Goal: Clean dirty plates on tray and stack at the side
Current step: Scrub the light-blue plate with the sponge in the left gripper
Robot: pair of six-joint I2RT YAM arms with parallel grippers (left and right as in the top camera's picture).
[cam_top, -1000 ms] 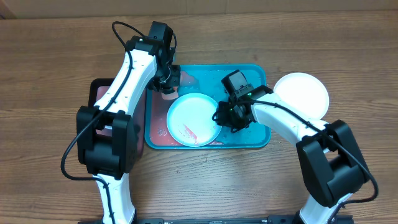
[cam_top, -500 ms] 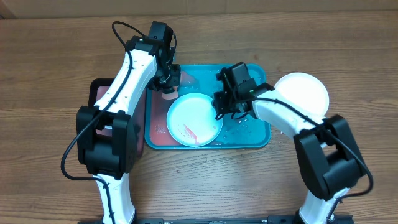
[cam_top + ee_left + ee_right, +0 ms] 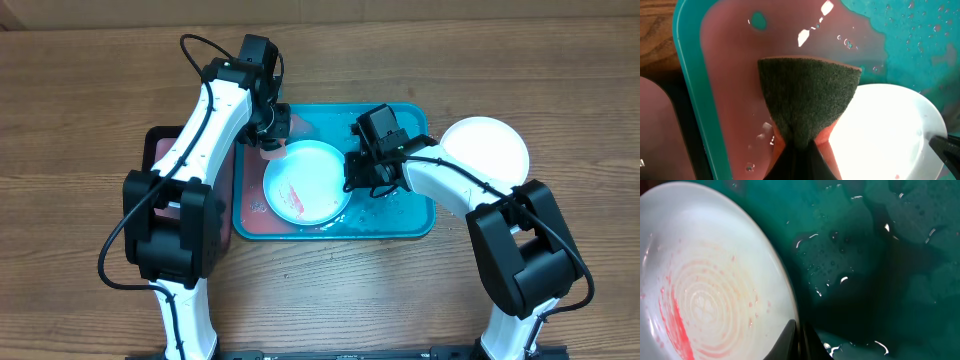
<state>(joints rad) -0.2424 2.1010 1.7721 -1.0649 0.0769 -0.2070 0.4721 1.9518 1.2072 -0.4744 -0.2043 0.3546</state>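
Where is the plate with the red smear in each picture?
Overhead: the smeared plate is in the middle of the picture, inside the tray.
Left wrist: it is at the bottom right, glaring white, beside the sponge.
Right wrist: it fills the left side, with its rim pinched by the right claw.
Shared landmark: the wet teal tray under the plate.

White arms (image 3: 205,120), blk joints (image 3: 168,228) (blk cables (image 3: 196,44))
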